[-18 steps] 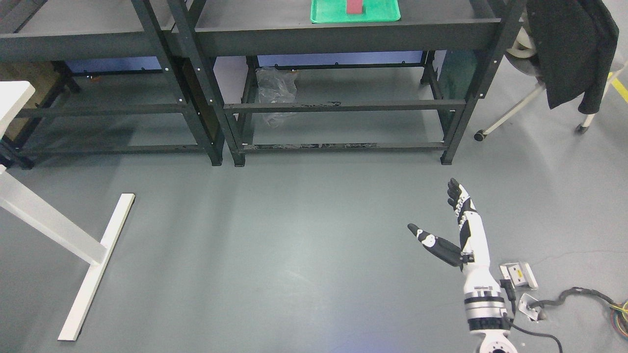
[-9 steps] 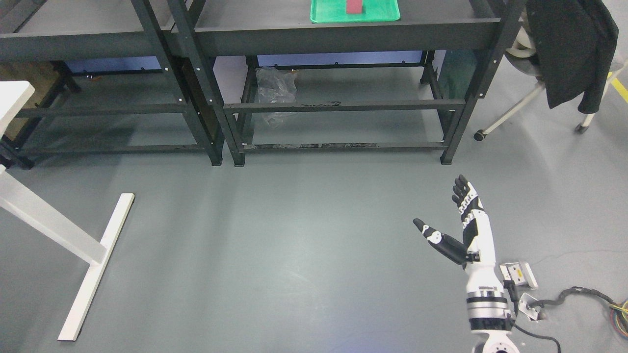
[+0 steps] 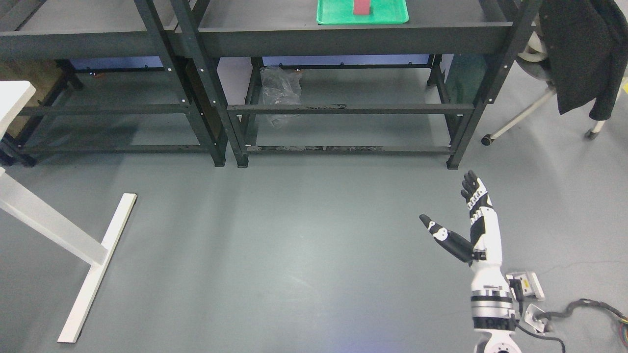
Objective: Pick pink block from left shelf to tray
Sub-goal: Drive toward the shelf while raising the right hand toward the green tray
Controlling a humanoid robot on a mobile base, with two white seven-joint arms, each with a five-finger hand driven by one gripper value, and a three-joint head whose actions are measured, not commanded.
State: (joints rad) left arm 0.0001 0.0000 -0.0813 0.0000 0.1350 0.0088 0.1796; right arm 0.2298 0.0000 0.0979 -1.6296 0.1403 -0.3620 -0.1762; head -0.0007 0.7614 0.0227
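A pink block (image 3: 361,7) stands on a green tray (image 3: 333,18) on the top of the right-hand black shelf unit (image 3: 343,39), at the upper edge of the head view. My right hand (image 3: 449,203) hangs low over the grey floor at the lower right, far in front of the shelf. Its fingers (image 3: 473,189) are stretched out and the thumb is spread wide; it holds nothing. The left shelf unit (image 3: 88,44) shows a bare top as far as the view reaches. My left arm does not show.
A white table leg and foot (image 3: 93,267) lie at the lower left. A crumpled plastic bag (image 3: 279,90) sits under the right shelf. A wheeled chair with a black coat (image 3: 581,54) stands at the upper right. Cables and small boxes (image 3: 532,299) lie beside my arm.
The whole picture has shifted right and down a little, so the camera moved. My right hand has risen slightly and drifted right, still open.
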